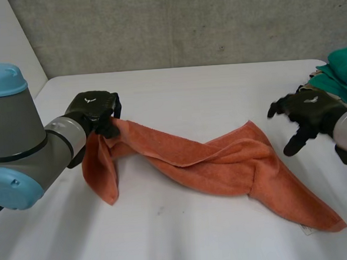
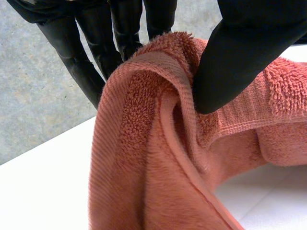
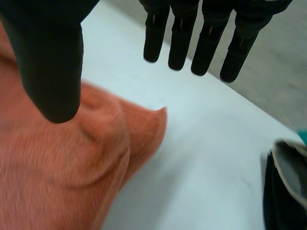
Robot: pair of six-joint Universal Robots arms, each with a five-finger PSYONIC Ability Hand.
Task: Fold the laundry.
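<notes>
A: Fast one: where's the towel (image 1: 222,162)?
B: It's orange and twisted like a rope across the white surface (image 1: 188,88). Your left hand (image 1: 94,113) is clamped on one end. Thumb and fingers pinch the bunched hem, and that end is lifted. The rest trails away from that end, lying loose.
A: And my right hand (image 1: 307,113)?
B: Released, fingers straight, holding nothing. It hangs just beside the towel's pointed corner, and I see no contact.
A: So what's the step?
B: My read is that you grab a second corner, then spread. Take that pointed corner if it shares an edge with your left hand's hold. The twist in the towel's middle makes that hard to trace, so check. Pinch the hem only, one layer. Then draw your hands apart so the twist unwinds before you lay the towel flat.
A: Risks?
B: Two layers or the wrong corner would likely lock the twist in. There's also a green pile (image 1: 342,69) past the towel, behind your right hand. Keep clear of it.
</notes>
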